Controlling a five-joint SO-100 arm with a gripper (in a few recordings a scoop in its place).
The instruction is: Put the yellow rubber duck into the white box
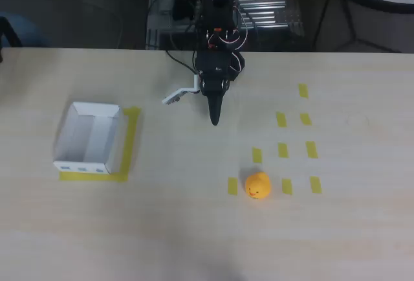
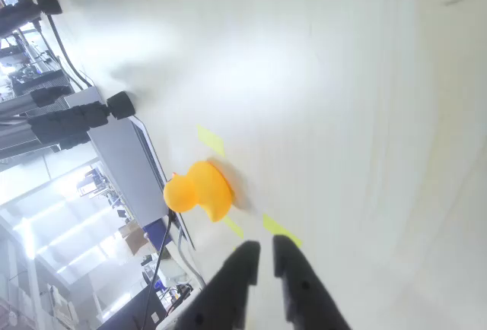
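The yellow rubber duck (image 1: 257,185) sits on the pale wooden table right of centre, among yellow tape strips; in the wrist view the duck (image 2: 199,191) lies ahead of the fingertips. The white box (image 1: 88,138) stands open-topped at the left, on a yellow tape outline. My black gripper (image 1: 215,120) hangs over the table's back middle, pointing toward the front, well short of the duck and far right of the box. In the wrist view the gripper (image 2: 266,247) has its two fingers nearly together with only a thin slit between them, holding nothing.
Several short yellow tape strips (image 1: 283,150) mark the table around and behind the duck. A white tag (image 1: 179,94) sticks out left of the arm. Cables and a metal rack (image 1: 265,6) lie beyond the table's back edge.
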